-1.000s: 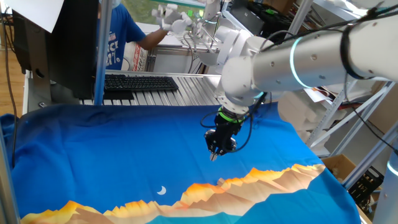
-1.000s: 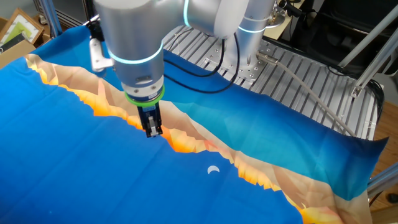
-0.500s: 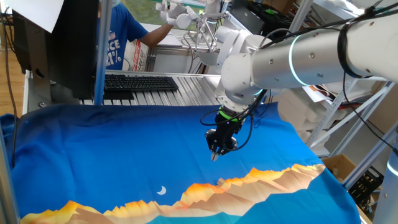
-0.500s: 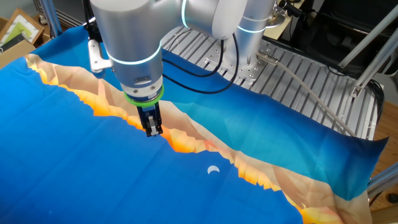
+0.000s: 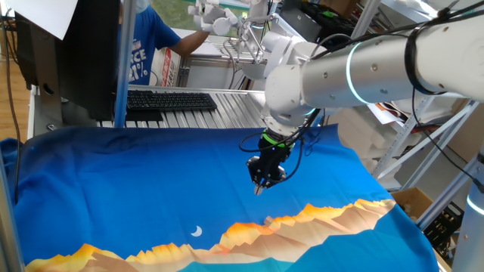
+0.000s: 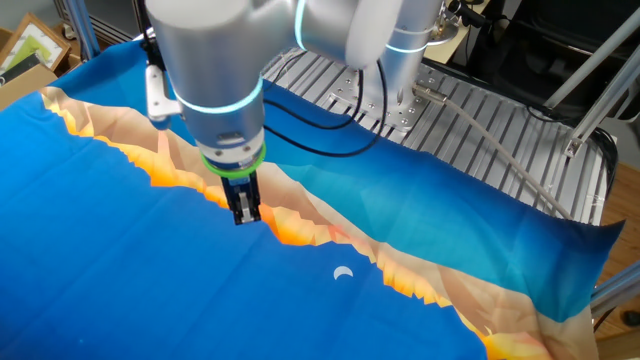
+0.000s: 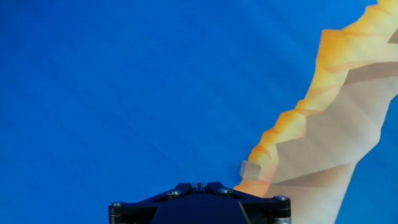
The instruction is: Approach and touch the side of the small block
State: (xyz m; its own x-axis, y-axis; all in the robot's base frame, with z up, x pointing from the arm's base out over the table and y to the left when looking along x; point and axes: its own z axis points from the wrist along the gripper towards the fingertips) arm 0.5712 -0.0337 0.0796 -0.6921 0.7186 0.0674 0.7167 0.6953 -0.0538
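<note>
The gripper [image 6: 245, 213] is hanging above the blue surface [image 6: 120, 280], fingers appearing pressed together and holding nothing; the small block [image 7: 250, 168] is sitting on the orange mountain print just beside it

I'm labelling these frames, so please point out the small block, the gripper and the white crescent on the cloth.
small block [image 7: 250, 168], hand view, on its pale top face.
gripper [image 6: 245, 214], the other fixed view, between the dark fingertips.
white crescent [image 6: 343, 273], the other fixed view, on the middle of the printed moon.
</note>
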